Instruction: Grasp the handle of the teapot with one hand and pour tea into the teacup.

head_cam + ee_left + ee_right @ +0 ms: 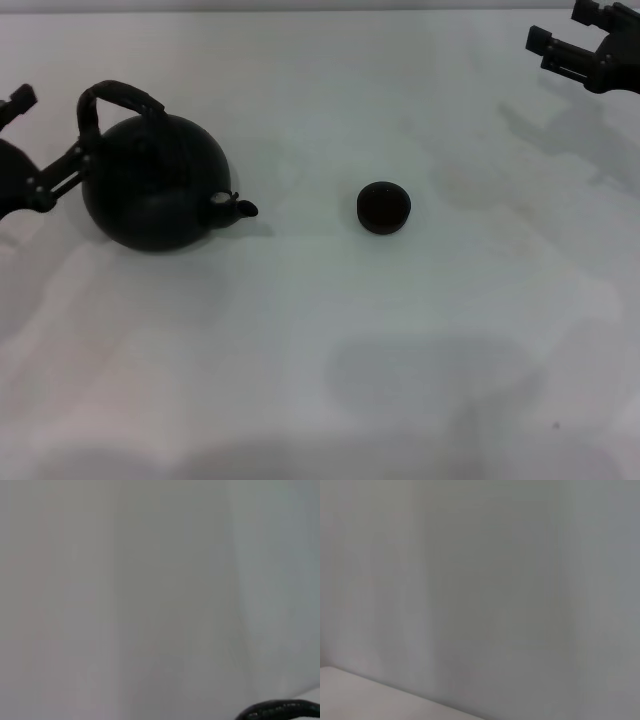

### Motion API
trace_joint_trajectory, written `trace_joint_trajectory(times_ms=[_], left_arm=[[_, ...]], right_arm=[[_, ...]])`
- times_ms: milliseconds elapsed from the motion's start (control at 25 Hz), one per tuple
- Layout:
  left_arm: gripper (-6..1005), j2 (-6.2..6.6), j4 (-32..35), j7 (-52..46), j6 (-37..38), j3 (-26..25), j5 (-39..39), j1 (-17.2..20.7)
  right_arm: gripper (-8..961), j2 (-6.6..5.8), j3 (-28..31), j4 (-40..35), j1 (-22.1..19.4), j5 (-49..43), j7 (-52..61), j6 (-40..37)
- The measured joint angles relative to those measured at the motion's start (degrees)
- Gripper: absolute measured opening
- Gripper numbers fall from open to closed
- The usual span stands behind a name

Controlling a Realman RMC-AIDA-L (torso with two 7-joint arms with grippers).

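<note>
Here the left tool [50, 135], fingers apart, flanks the teapot's [155, 185] handle [118, 98] without clamping.

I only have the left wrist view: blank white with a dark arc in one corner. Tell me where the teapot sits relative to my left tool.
Observer: The teapot stands on the table right beside the open left tool, toward the robot's right.
Operator: Say whether I have the handle.
Observer: No. The handle arches free over the pot, with nothing closed on it.
Operator: Now give me the teacup.
Observer: The teacup stands apart from the pot, further to the robot's right, where the spout points. The right tool is parked at the far right.
</note>
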Motion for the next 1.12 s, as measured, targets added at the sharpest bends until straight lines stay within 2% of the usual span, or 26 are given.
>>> trace_joint_trajectory(times_ms=[200, 400, 560, 680, 800, 920, 1120], left_arm=[[844, 0.06, 0.03, 1.61, -2.77, -0.07, -5.64, 3.84], [843, 0.05, -0.87, 2.6, -4.49, -0.16, -15.49, 8.07], [843, 0.2, -4.71, 2.83, -5.09, -0.27, -26.34, 10.43], [841, 0.21, -7.99, 2.28, -5.06, -2.55, -31.91, 10.8], [839, 0.13, -10.45, 0.14, -5.68, -5.76, -33.38, 10.95], [837, 0.28, -11.54, -0.58, -5.4, -6.09, -33.36, 10.76], [834, 0.03, -12.58, -0.31, -5.69, -5.75, -33.28, 10.44]], right_arm=[[841, -0.03, 0.45, 0.02, -0.36, 0.0, -0.48, -0.19], [841, -0.03, 1.42, 1.15, -1.86, 1.69, -2.53, -0.42], [841, -0.03, 3.51, 6.25, -3.09, 6.83, -8.55, 0.2], [841, -0.01, 3.77, 11.51, -4.13, 12.87, -15.34, 1.0], [840, -0.02, 4.19, 19.3, -4.42, 21.53, -25.15, 4.49], [840, 0.01, 4.45, 26.86, -4.67, 27.79, -35.15, 9.39], [840, 0.04, 5.41, 31.56, -5.25, 31.57, -40.21, 12.07]])
